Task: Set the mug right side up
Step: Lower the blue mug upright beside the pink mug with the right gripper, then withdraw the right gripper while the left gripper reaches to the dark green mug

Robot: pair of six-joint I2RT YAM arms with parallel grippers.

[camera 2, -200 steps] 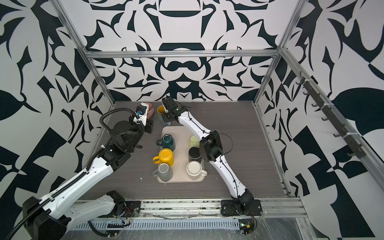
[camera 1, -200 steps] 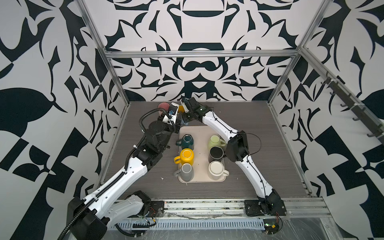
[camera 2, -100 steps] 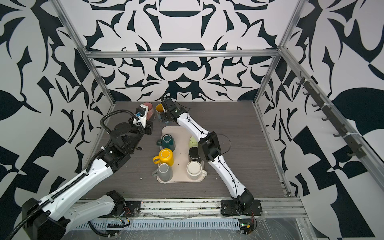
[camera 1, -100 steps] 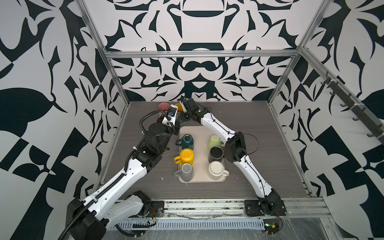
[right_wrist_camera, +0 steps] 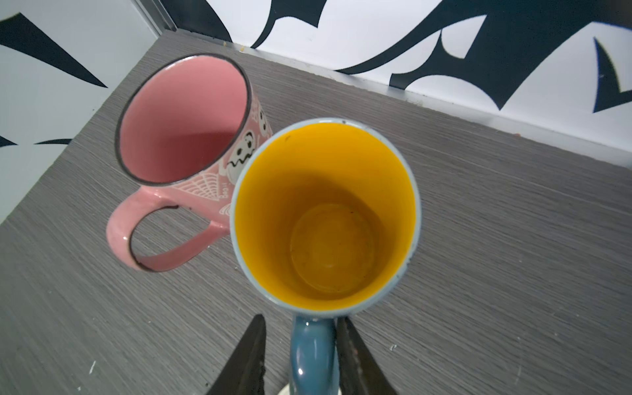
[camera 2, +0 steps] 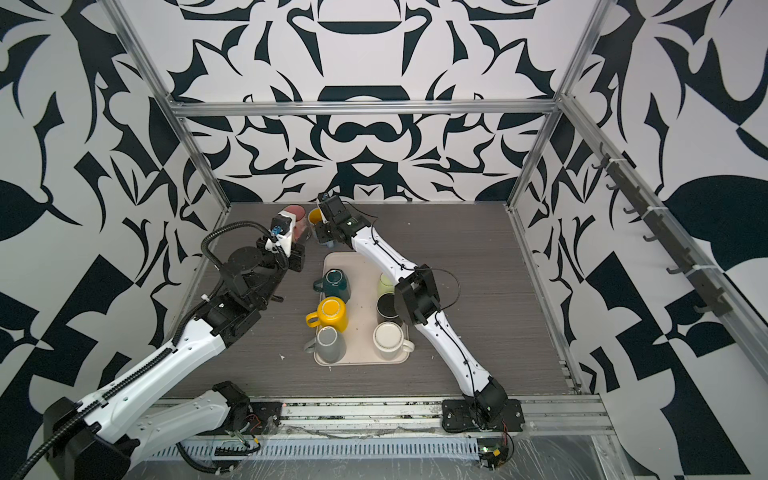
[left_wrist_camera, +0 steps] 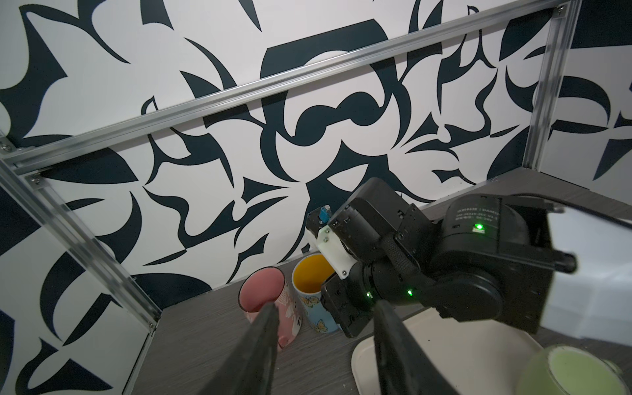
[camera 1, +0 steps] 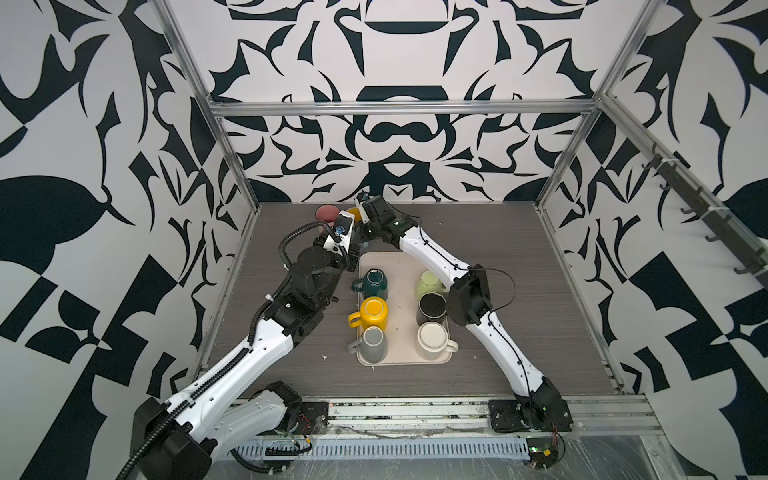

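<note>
The grey table (camera 1: 478,249) meets the patterned back wall. There, upper left of centre in both top views, the blue mug (camera 1: 354,213) stands upright just beside a pink mug (right_wrist_camera: 181,119). The right gripper (right_wrist_camera: 301,321) straddles its handle (right_wrist_camera: 311,349), jaws parted and one finger clear. The left gripper (left_wrist_camera: 325,304) hangs with jaws spread, holding nothing.

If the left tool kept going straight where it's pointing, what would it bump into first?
The left tool would probably meet the back wall first; it stands straight ahead, and the blue butterfly mug is lower down. The right arm crowds beside that mug, so depth is unsure.
</note>
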